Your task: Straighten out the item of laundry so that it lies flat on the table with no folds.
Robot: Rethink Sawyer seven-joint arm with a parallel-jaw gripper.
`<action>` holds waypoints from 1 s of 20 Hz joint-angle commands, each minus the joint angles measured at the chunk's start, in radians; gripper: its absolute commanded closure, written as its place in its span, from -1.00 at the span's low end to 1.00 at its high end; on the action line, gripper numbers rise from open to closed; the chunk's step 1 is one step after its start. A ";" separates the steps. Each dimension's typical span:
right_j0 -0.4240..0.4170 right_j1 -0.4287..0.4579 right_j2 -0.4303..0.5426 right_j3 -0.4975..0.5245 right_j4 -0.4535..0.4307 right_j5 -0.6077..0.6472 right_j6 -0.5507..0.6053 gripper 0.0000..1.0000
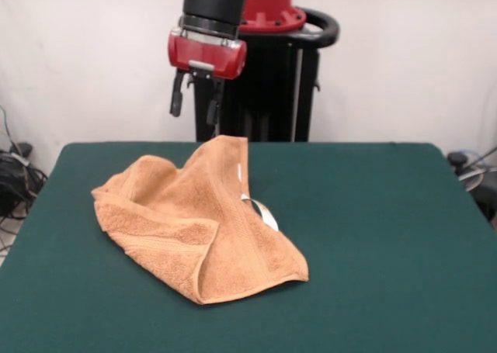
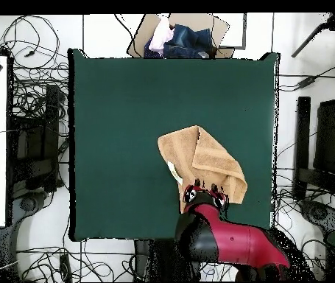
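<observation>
The orange-tan towel (image 1: 194,221) lies crumpled on the green table (image 1: 373,237), left of centre. It has several folds, and one corner stands up in a peak at its far side. Its white tag (image 1: 262,211) shows on the right slope. My gripper (image 1: 194,118) hangs just above and slightly left of that peak, open and empty. In the overhead view the towel (image 2: 203,162) is folded over itself near the robot-side edge of the table (image 2: 126,110), and the gripper (image 2: 204,193) sits over the towel's near edge.
A cardboard box of clothes (image 2: 181,37) stands beyond the table's far edge in the overhead view. Cables lie on the floor all round the table. The robot's black pedestal (image 1: 272,89) stands behind the towel.
</observation>
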 commanded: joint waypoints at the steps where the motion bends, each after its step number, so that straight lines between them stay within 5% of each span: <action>1: 0.031 -0.009 0.054 0.063 0.005 0.056 0.102 -1.00; 6: -0.044 -0.025 0.148 0.121 0.041 0.119 0.090 -1.00; 20: -0.009 -0.025 0.099 0.104 0.021 0.082 0.098 -1.00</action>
